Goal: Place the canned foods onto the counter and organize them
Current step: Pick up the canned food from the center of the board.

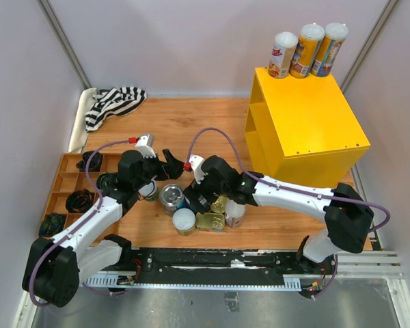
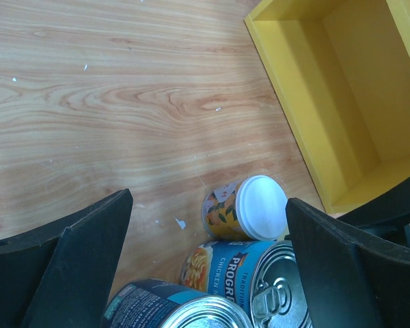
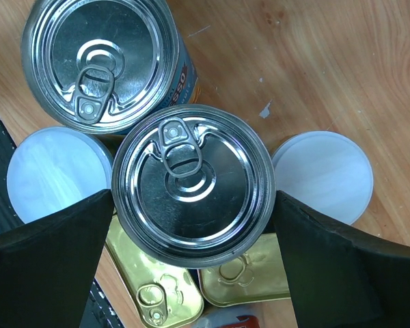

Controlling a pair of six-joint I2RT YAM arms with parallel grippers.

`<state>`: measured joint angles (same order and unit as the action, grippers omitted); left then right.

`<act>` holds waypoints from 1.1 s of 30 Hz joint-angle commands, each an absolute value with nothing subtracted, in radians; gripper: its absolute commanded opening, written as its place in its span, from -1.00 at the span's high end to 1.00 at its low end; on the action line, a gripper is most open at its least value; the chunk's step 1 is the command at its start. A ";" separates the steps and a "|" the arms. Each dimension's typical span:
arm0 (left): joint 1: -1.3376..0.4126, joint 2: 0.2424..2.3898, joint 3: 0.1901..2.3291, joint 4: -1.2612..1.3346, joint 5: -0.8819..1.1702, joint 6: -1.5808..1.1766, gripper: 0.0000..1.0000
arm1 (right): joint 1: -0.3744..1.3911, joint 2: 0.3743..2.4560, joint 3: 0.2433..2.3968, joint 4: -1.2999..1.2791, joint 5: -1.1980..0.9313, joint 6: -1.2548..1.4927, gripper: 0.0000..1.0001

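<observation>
Right wrist: silver-topped can (image 3: 191, 184) stands upright, lid facing camera.

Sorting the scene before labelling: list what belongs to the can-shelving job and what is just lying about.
Job: loose cans; silver-topped can between the right claw's open fingers; three tubes atop the yellow cabinet.
Lying about: striped cloth; wooden tray; dark lumps in it.

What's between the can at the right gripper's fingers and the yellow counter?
A white-lidded container. The right gripper flanks the silver-topped can; from the container to the counter is bare table. Three tubes stand only along the counter's far top edge.
</observation>
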<state>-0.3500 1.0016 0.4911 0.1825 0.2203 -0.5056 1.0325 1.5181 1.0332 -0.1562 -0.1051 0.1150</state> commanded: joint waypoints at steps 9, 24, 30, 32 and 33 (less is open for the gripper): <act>-0.342 0.996 0.495 0.202 0.233 -0.502 -0.99 | 1.056 1.579 1.034 -0.118 -0.059 0.173 -0.28; -0.342 1.006 0.509 0.189 0.229 -0.493 -0.99 | 1.102 1.680 1.083 -0.124 0.012 0.175 -0.58; -0.341 1.021 0.513 0.177 0.219 -0.498 -0.99 | 1.102 1.714 1.099 -0.119 0.011 0.172 -0.74; -0.335 1.027 0.516 0.172 0.216 -0.505 -0.99 | 1.102 1.724 1.105 -0.116 0.011 0.169 -0.87; -0.330 1.028 0.516 0.171 0.216 -0.512 -0.99 | 1.102 1.730 1.108 -0.115 0.010 0.169 -1.00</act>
<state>-0.3489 1.0168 0.4915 0.1768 0.2211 -0.5053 1.0813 1.6630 1.1099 -0.0578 -0.0216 0.1806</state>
